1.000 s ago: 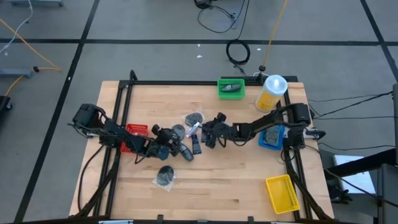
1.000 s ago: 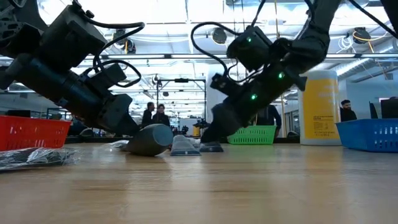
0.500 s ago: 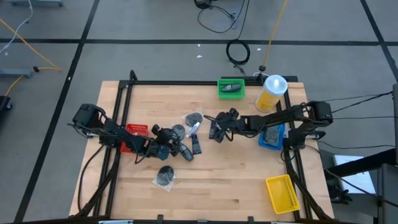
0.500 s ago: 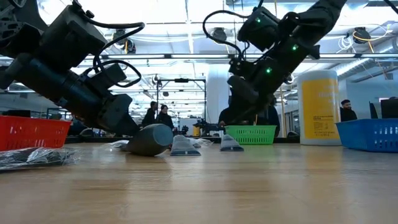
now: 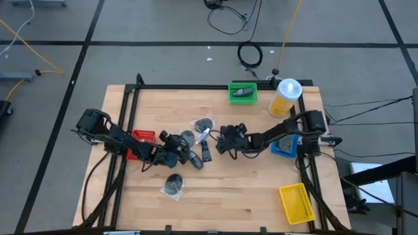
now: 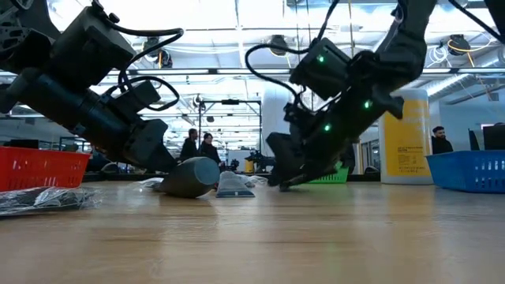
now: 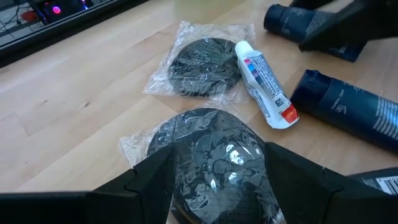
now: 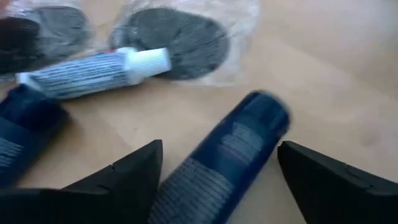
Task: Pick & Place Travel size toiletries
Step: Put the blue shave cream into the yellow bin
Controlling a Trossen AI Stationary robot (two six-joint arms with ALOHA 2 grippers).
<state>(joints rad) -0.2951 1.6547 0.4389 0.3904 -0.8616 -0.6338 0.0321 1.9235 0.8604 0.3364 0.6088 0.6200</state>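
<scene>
The wooden tabletop [image 5: 222, 189] carries wrapped round packets [image 5: 173, 185], dark tubes [image 5: 206, 153], coloured baskets [image 5: 294, 202] and a yellow bottle [image 5: 285, 97].

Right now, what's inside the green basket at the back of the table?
The green basket holds one dark item, lying flat. What it is cannot be made out from above, and whether anything lies under it is hidden.

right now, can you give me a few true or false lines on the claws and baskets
1. The right claw is open, with a dark blue tube between its fingers. True.
2. The left claw straddles a white tube. False: a dark round packet in clear wrap lies between its fingers.
3. The green basket holds something dark. True.
4. The yellow bottle lies on its side. False: it stands upright by the blue basket.
5. The yellow basket sits at the table's near right corner in the high view. True.
</scene>
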